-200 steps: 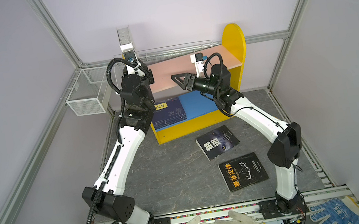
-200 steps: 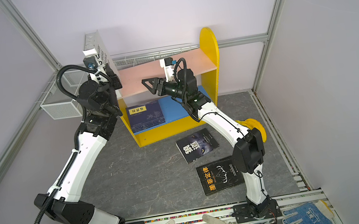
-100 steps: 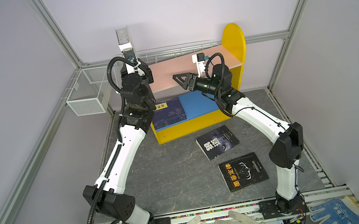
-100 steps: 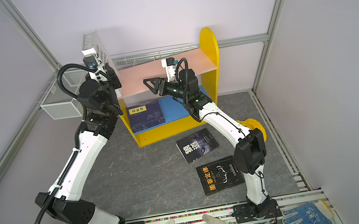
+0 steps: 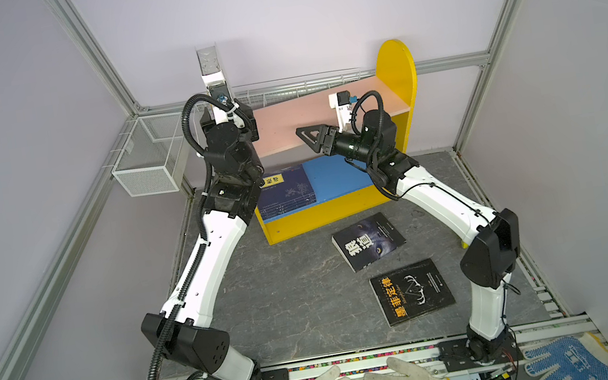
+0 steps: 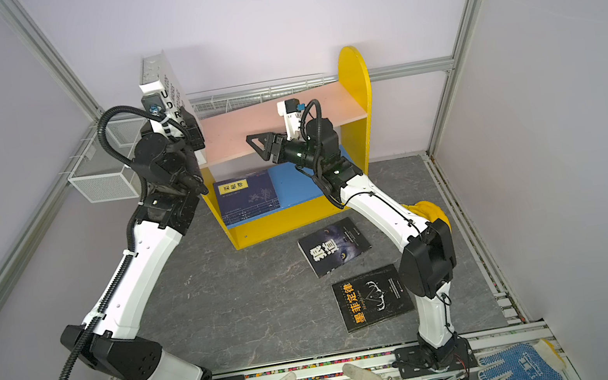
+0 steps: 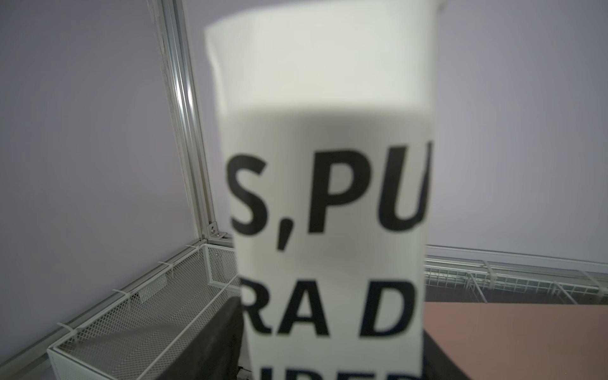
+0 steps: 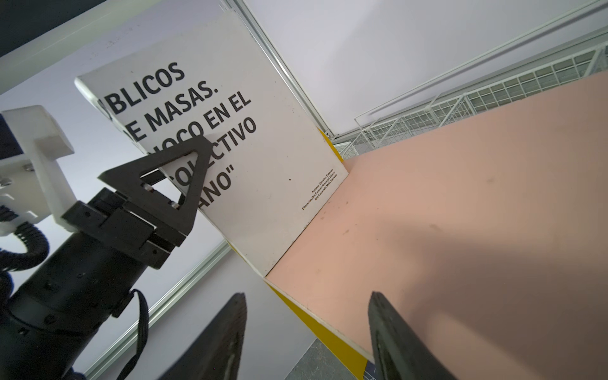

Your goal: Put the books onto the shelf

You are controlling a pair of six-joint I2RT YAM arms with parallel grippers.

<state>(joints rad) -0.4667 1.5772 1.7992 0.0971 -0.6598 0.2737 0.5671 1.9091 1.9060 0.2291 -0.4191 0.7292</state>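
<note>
white book (image 8: 263, 131): stood upright at the left end of the pink upper board (image 5: 303, 113), bottom edge down on it, back seemingly against the left side of the shelf (image 5: 397, 75); long axis vertical, lettered cover facing along the board.
left gripper (image 7: 330, 329): sat around the book about halfway up, one finger across the cover and the other behind it; could not be told whether pinching or already slack.
right gripper (image 8: 307, 294): hung with jaws spread and nothing between them, above the board's front edge.
key relation: white book lay to the left of the right gripper, cover turned toward it, clearly apart from it; left arm by far the nearer, right at the book.
upper tier: held the white book alone.
blue lower board (image 5: 337, 176): carried the navy books (image 5: 286, 191), stacked flat on its left part; right part bare.
floor (image 5: 290, 303): bore two black books (image 5: 369, 240), flat, covers up, one behind the other in front of the shelf, nearer the right arm.
mesh basket (image 5: 150, 156): nothing seen inside.
judged next: letting go without tipping the tall, thin book; black books left to shelve.
</note>
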